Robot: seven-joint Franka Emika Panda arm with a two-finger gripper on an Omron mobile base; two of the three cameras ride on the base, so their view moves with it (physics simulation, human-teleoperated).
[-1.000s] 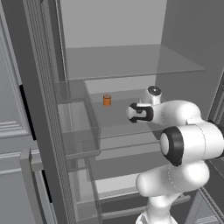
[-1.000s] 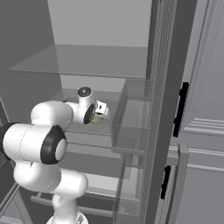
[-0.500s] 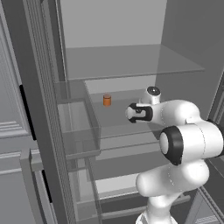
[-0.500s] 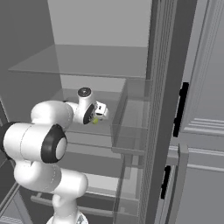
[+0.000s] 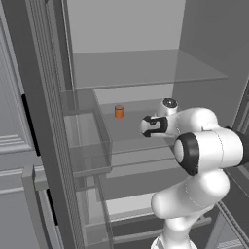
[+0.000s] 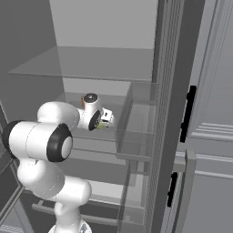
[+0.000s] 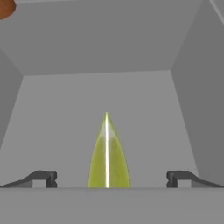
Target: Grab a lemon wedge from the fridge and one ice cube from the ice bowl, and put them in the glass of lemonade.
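The fridge (image 5: 44, 97) stands open, and my arm reaches onto its middle glass shelf (image 5: 127, 127). A yellow-green lemon wedge (image 7: 107, 153) lies on that shelf, straight ahead and centred between my two fingertips (image 7: 42, 178). My gripper (image 7: 109, 179) is open, with the tips wide on either side of the wedge and not touching it. From the right base view a sliver of the lemon wedge (image 6: 100, 126) shows just under the gripper (image 6: 108, 119). In the left base view the gripper (image 5: 146, 127) is on the same shelf. The ice bowl and the glass of lemonade are out of view.
A small orange jar (image 5: 118, 111) stands at the back left of the same shelf, also seen as an orange jar (image 7: 6, 8) in the hand view's top corner. A clear door bin (image 5: 90, 141) juts beside the shelf. Another glass shelf (image 5: 146, 65) lies above.
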